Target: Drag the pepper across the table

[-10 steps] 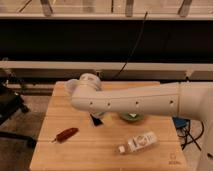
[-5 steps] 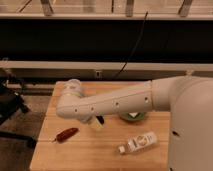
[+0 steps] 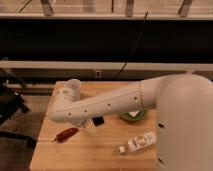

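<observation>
On the surface [image 3: 80,156], a bottle [image 3: 136,143] lies at 5 o'clock and the pepper [image 3: 67,134] at 8 o'clock, unmoved over the last second. The tool [image 3: 93,125] has been swung in to the pepper's 2 o'clock, just beside it. Under the arm [image 3: 105,105], whether it is apart or together cannot be told. Contact seems not yet made, so dragging is judged still to come.

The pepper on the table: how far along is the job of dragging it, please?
Done: the arm reaches over the table, and the claw hangs low under it, just to the right of the pepper in the picture. In hand: the approach to the pepper; whether they touch cannot be seen. Left: the whole drag, because the pepper lies near the table's left edge.
</observation>
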`<state>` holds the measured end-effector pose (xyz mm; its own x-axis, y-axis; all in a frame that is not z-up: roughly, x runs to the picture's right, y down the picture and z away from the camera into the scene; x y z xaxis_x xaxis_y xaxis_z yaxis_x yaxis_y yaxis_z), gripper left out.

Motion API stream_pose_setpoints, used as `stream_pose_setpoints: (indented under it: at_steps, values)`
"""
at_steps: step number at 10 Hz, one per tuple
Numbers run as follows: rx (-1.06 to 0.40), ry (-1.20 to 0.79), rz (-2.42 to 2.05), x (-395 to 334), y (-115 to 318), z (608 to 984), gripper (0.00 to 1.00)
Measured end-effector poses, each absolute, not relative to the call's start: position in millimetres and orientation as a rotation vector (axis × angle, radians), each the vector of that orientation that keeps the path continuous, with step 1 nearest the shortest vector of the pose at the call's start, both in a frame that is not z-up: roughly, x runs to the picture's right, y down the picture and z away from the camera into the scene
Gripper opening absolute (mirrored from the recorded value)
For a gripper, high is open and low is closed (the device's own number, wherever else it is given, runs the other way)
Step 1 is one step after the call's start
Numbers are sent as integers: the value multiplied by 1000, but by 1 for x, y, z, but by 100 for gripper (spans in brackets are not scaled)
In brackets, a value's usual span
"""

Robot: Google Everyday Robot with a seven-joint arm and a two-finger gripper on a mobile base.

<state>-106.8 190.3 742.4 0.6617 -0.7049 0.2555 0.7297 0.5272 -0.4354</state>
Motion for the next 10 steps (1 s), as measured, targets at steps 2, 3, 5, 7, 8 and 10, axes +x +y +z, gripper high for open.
stream_pose_setpoints:
  at_steps: [2,3,5,7,8,10]
  values:
    - [-543,-72,-874,-111,196,747,80]
    - [-543,-87,-887,-117,199,751,80]
    - [-539,-115,-919,-136,210,758,80]
    - [-537,-132,-948,-140,216,762,80]
    - [-535,-145,-966,-143,221,766,80]
    - [-528,-169,-1001,-150,229,773,80]
